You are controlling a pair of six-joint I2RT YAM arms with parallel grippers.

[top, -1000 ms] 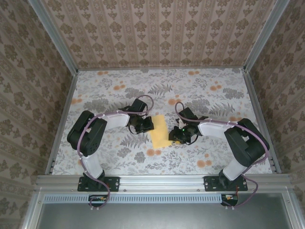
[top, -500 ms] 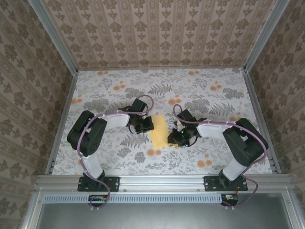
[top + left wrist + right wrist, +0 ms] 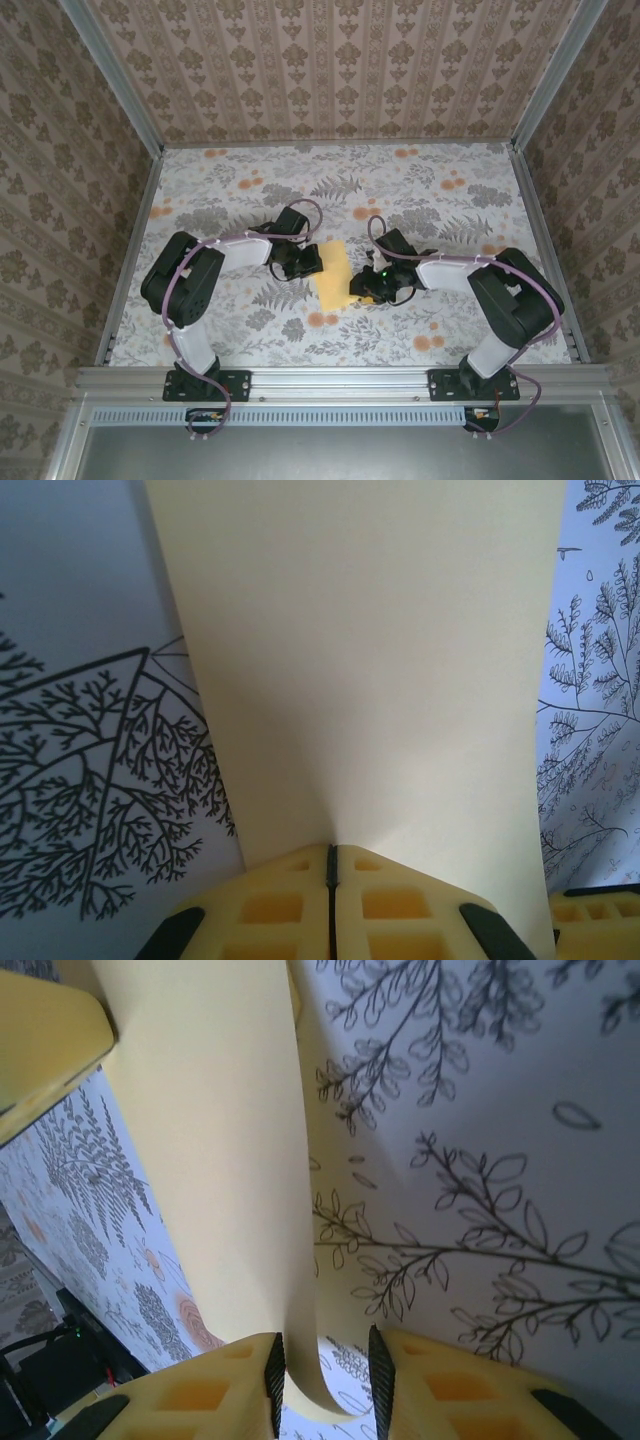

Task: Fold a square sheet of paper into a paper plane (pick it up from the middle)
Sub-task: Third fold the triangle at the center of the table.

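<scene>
**Left gripper pinches the sheet, right gripper straddles its curled edge**

The left gripper (image 3: 332,858) is pressed together on the sheet of paper (image 3: 370,660). Its two yellow fingers (image 3: 270,905) meet along a thin dark seam with no gap between them. The paper comes out of that seam and fans away ahead of the fingertips, widening as it goes. A soft dent sits in it just in front of the pinch. The grey floral cloth (image 3: 90,760) shows on either side of the sheet, beyond the fingers.

The right gripper (image 3: 322,1372) stands partly spread. A clear gap lies between its dark pads (image 3: 273,1380), and the near edge of the sheet of paper (image 3: 210,1140) curls down into that gap. The sheet lies against the pad on the left of this view. Whether it also reaches the other pad is hard to tell, since the curl hides the contact. From the fingertips the paper rises away as a tall, bowed strip, lifted off the cloth (image 3: 480,1160) beside it.

From above, the sheet of paper (image 3: 335,278) lies between the two hands. The left gripper (image 3: 308,262) is at its left edge and the right gripper (image 3: 362,287) at its right edge. Both wrists are low over the table (image 3: 420,190), and their fingertips point inward toward each other across the sheet.
</scene>
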